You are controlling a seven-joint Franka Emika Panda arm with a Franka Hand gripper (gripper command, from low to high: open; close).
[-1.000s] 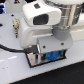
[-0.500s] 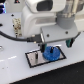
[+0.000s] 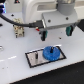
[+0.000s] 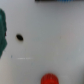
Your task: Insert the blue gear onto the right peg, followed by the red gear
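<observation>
Already seated on the grey plate (image 3: 37, 59), the blue gear (image 3: 50, 53) lies flat over what appears to be the right peg, towards the exterior view's right end of the plate — the rod's dark tip shows through its hub. A thin dark peg (image 3: 36, 54) stands bare at the plate's other end. The gripper (image 3: 54, 33) hangs over the white table beyond the plate, apart from the gear, its dark-green fingers (image 3: 43, 35) spread wide and holding nothing. The red gear (image 4: 49, 79) shows in the wrist view, as a red disc at the frame's edge on the white table (image 3: 15, 60) — in the exterior view a sliver of it shows just under the gripper's left finger, beyond the plate's far edge toward its left end. Judged from this, the next reach must carry the gripper toward that disc.
</observation>
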